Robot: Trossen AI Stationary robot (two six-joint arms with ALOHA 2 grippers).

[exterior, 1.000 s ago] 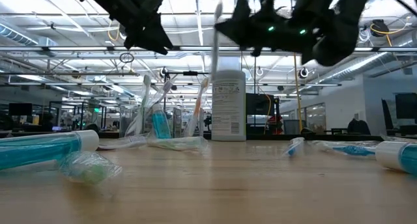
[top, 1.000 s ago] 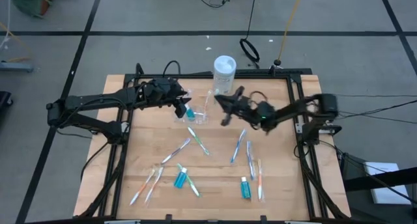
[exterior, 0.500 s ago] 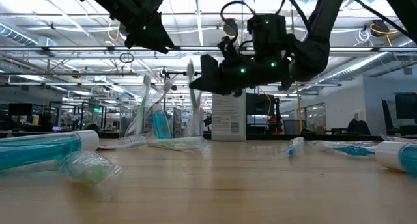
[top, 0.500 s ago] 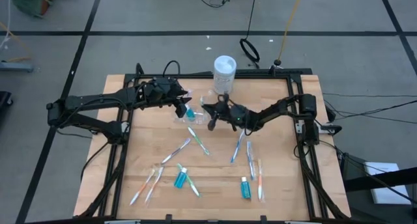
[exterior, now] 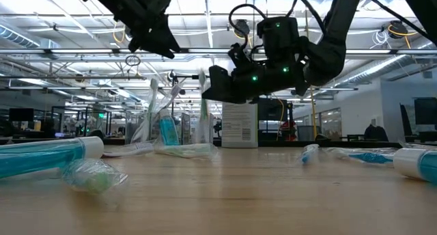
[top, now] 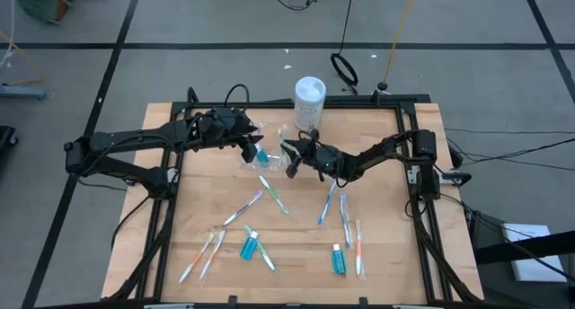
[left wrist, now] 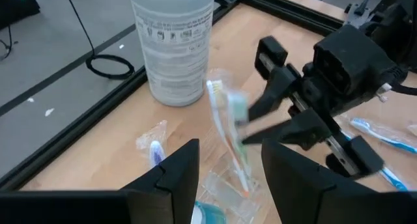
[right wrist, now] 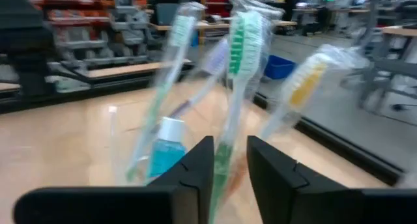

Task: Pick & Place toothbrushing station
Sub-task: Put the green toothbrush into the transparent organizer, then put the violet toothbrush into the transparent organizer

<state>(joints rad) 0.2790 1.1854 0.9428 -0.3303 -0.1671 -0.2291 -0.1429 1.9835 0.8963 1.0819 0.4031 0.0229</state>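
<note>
A: We have the right gripper (top: 289,160) just beside the clear cup (top: 275,158), its fingers opening to release the green toothbrush (right wrist: 236,74), which stands nearly upright with its handle down inside the cup.

B: Then we should finish parting the fingers and back away, now that the handle sits inside the cup. The cup is light and already crowded: a teal toothpaste tube (right wrist: 163,154) and wrapped brushes lean in it, so a sideways nudge could tip it.

A: Our left gripper (top: 249,146) hovers on the cup's other side, fingers spread and holding nothing. We judge it well placed to steady the cup if it rocks.

B: Just behind the cup stands the big white bottle (top: 309,101); we should withdraw away from it.

A: Well in front of the cup, more toothbrushes (top: 329,201) and tubes (top: 248,246) lie flat on the wooden table (top: 386,156), waiting for us.
</note>
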